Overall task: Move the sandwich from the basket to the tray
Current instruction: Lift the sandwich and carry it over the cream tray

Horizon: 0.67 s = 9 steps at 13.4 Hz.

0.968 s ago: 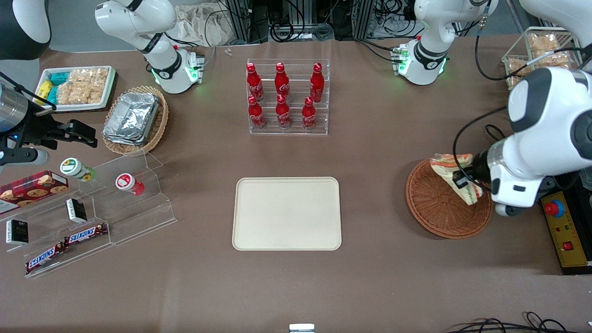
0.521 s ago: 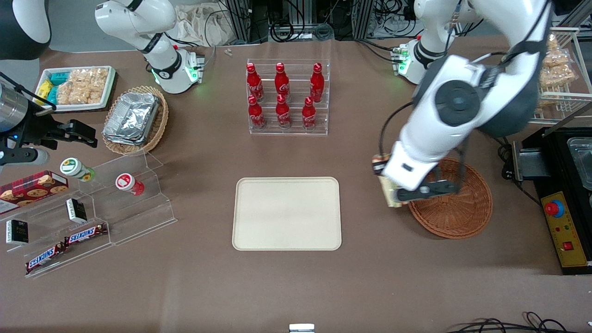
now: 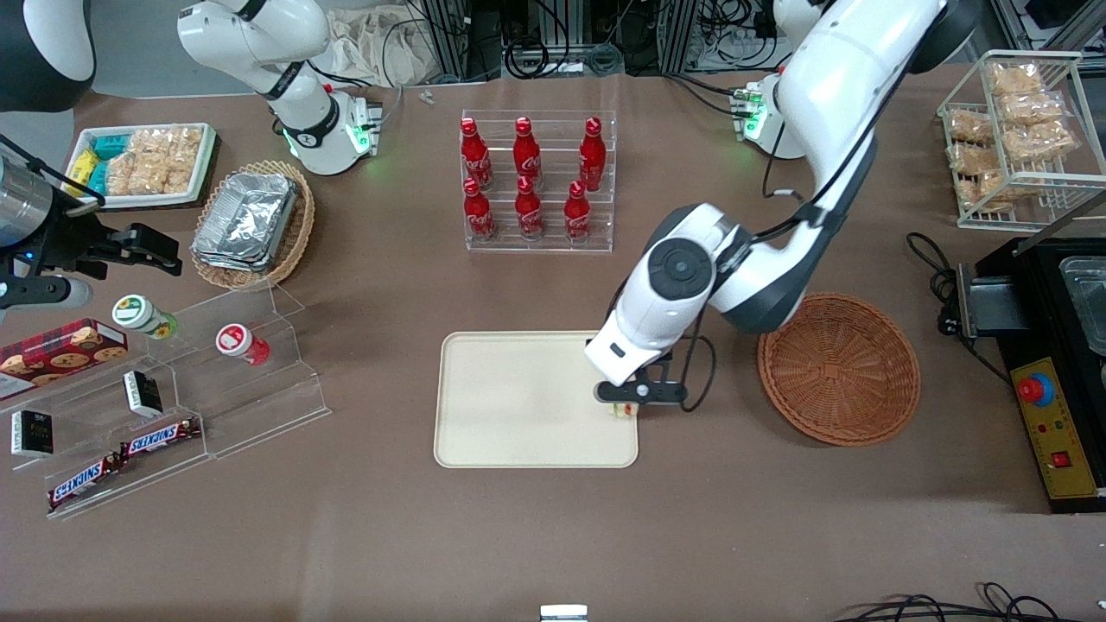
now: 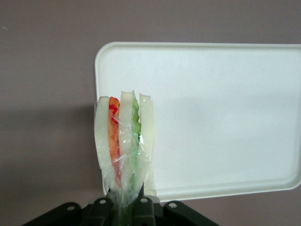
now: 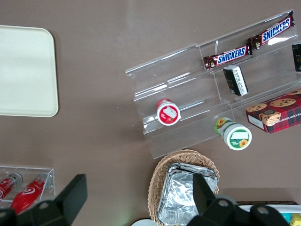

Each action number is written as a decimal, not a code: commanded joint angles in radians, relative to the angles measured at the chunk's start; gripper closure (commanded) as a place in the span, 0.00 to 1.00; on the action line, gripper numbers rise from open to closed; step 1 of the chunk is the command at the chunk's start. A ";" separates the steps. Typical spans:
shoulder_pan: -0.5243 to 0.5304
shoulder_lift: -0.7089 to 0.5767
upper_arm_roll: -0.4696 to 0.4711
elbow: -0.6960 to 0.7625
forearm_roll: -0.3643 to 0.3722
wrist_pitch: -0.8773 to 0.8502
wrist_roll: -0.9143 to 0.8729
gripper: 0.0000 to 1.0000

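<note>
My left gripper [image 3: 624, 404] hangs over the cream tray [image 3: 518, 406], above the tray edge nearest the basket. It is shut on the wrapped sandwich [image 4: 123, 141], a wedge of white bread with orange-red and green layers in clear film, held above the tray [image 4: 225, 117]. In the front view only a small tip of the sandwich [image 3: 619, 411] shows under the gripper. The reddish-brown wicker basket [image 3: 838, 367] stands empty beside the tray, toward the working arm's end of the table.
A clear rack of red cola bottles [image 3: 536, 181] stands farther from the front camera than the tray. A tan basket of foil containers [image 3: 251, 220], a white snack tray [image 3: 143, 164] and clear stepped shelves with snacks [image 3: 173, 389] lie toward the parked arm's end.
The gripper has carried the sandwich out of the reddish-brown basket, across the table and over the tray's edge. The basket is now empty.
</note>
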 commanded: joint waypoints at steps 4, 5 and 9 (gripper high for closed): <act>-0.014 0.157 0.012 0.061 0.042 0.039 -0.013 0.97; -0.014 0.165 0.012 0.061 0.046 0.051 -0.019 0.77; -0.014 0.156 0.012 0.059 0.049 0.045 -0.091 0.00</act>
